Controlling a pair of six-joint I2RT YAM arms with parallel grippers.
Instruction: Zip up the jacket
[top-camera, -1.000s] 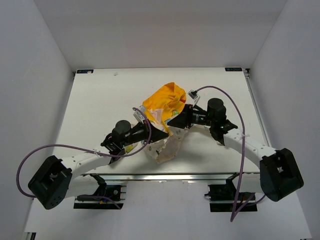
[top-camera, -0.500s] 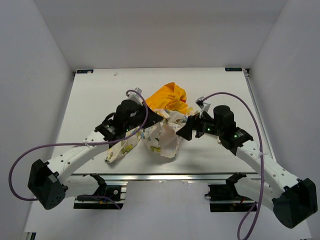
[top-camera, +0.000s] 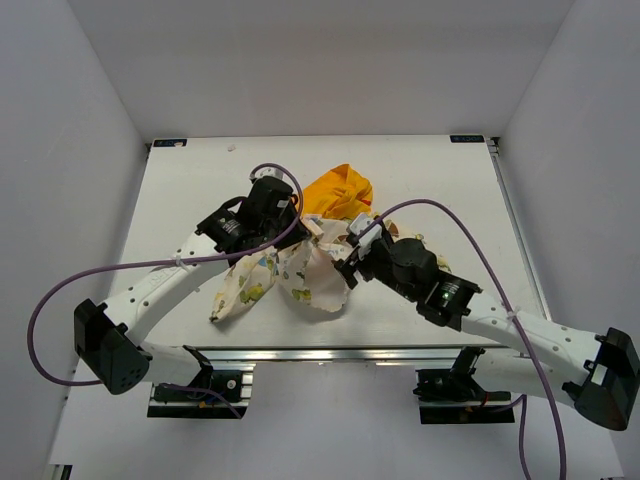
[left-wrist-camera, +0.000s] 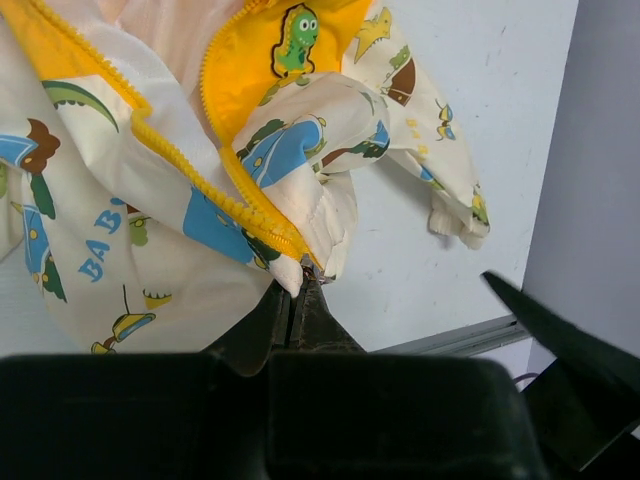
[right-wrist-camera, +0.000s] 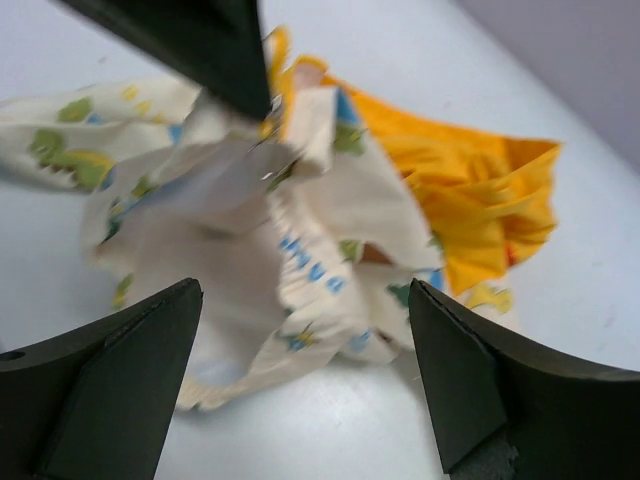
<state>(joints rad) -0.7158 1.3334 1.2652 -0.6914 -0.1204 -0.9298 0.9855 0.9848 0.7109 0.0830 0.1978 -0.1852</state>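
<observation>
Pinching the jacket (top-camera: 318, 278) by the bottom end of its yellow zipper (left-wrist-camera: 232, 192), with the left fingers (left-wrist-camera: 297, 300) pressed fully together on the hem. Holding the right fingers (top-camera: 345, 264) spread wide and gripping nothing, just beside the crumpled cream fabric. Showing the jacket bunched around the middle of the bench (top-camera: 190, 190), with its yellow hood (top-camera: 340, 192) lying toward the far edge and one sleeve (top-camera: 240, 290) trailing toward the near left corner.
</observation>
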